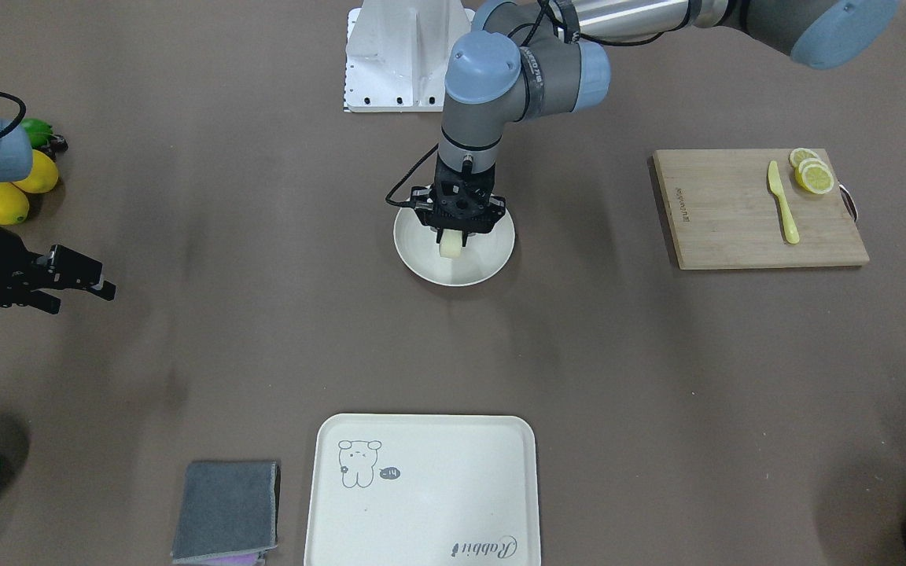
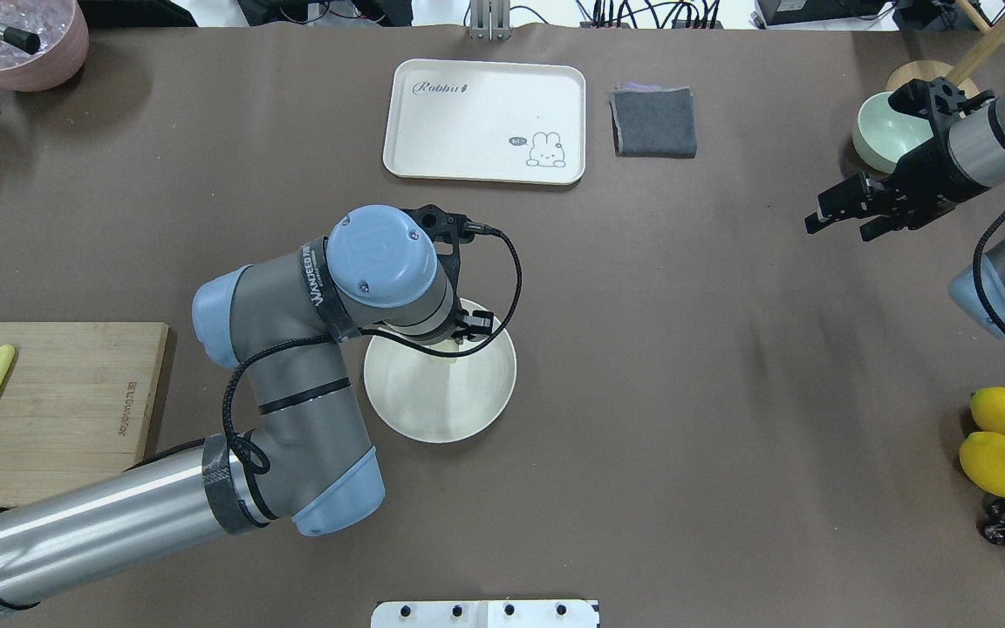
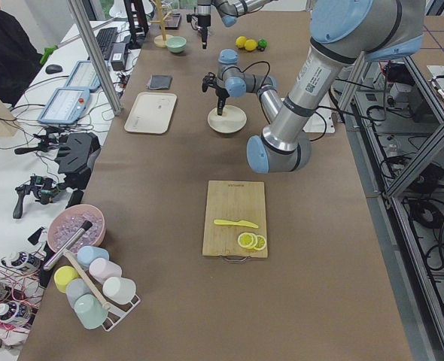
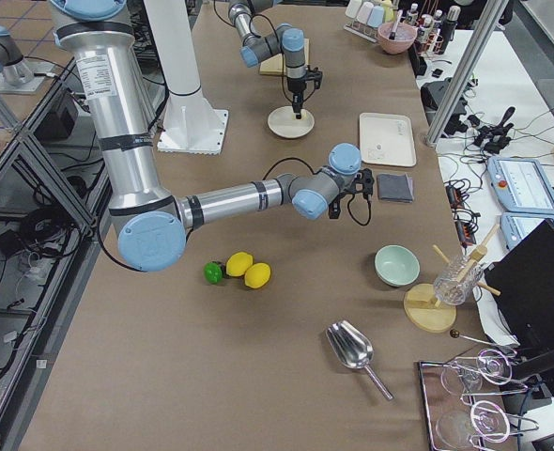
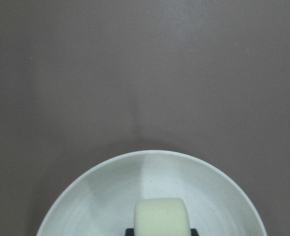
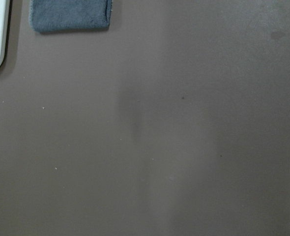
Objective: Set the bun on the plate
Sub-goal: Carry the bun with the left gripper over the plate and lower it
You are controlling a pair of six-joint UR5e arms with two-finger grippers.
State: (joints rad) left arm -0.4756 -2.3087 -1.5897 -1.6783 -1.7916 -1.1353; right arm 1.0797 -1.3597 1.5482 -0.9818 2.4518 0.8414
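Observation:
The round cream plate (image 1: pixel 486 259) lies mid-table and also shows in the overhead view (image 2: pixel 433 401). My left gripper (image 1: pixel 451 238) points straight down over its far part and is shut on the bun (image 1: pixel 450 248), a small pale cylinder held just above or on the plate floor; I cannot tell if it touches. In the left wrist view the bun (image 5: pixel 160 216) sits low in the plate (image 5: pixel 96 201) between dark fingertips. My right gripper (image 2: pixel 844 218) hovers open and empty far off at the table's side.
A cream tray (image 1: pixel 421 487) with a drawing and a folded grey cloth (image 1: pixel 226 511) lie beyond the plate. A wooden board (image 1: pixel 736 212) holds a yellow knife and lemon slices. Two lemons (image 1: pixel 1 203) and a pale green bowl (image 2: pixel 878 131) are near the right arm.

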